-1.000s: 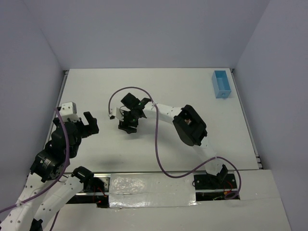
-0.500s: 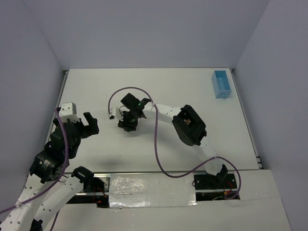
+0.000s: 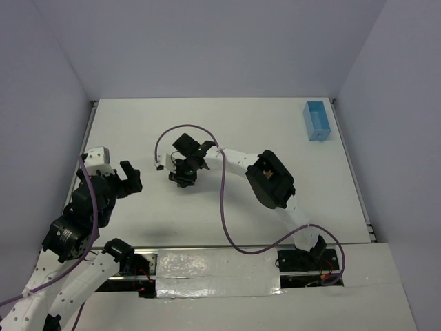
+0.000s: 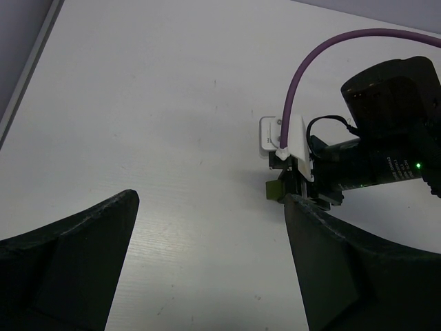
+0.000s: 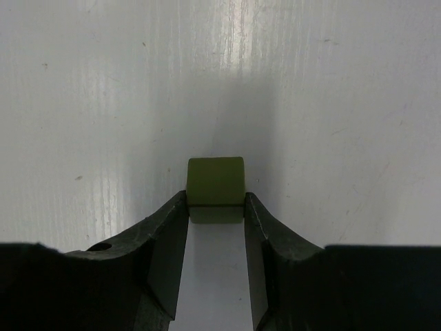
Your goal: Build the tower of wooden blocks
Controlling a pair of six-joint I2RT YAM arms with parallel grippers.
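While the right gripper [image 5: 216,201] clamps it, olive green block [image 5: 216,181], rounded edges, left gripper [image 4: 210,198] wide open.

No text, label, brand or number can be read in any of the views. A few lines of small pale print are seen on the black cylindrical motor housing [image 4: 386,148] in the left wrist view, but they are too small and blurred to be made out.
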